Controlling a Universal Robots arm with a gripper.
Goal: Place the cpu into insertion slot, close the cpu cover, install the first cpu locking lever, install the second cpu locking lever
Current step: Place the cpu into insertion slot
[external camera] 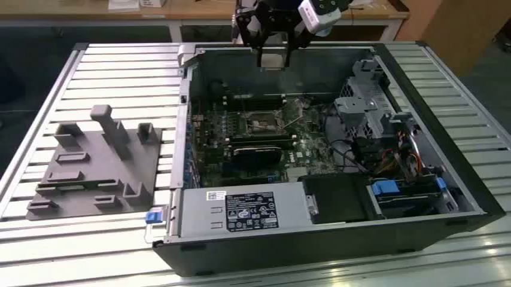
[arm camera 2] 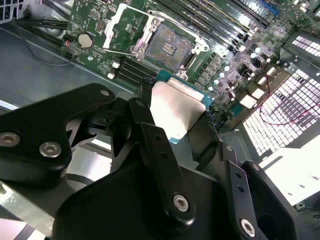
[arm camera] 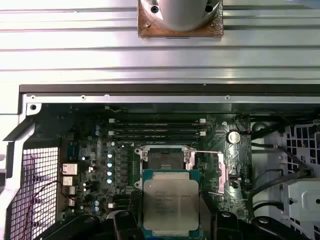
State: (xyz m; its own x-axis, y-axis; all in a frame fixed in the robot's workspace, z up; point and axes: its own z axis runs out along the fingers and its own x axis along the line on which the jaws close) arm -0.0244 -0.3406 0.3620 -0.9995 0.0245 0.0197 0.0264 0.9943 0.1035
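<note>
Black fingers (arm camera 2: 155, 145) clamp the cpu (arm camera 2: 177, 107) by two opposite edges, its metal face plain in both wrist views. Beyond it, on the green motherboard (arm camera 2: 95, 20), the insertion slot (arm camera 2: 170, 46) lies bare, the cpu cover (arm camera 2: 111, 28) swung open beside it. Seen in the exterior view, the gripper (external camera: 271, 60) hangs above the computer case (external camera: 335, 245) at its far wall, well apart from the slot.

My desk (external camera: 119, 66) is silver slatted metal, unevenly lit. Behind it, a light wooden table (external camera: 191, 11) on white legs; brown wooden panel (external camera: 463, 24) at the exterior view's right. Dark floor (external camera: 32, 60) beyond.
</note>
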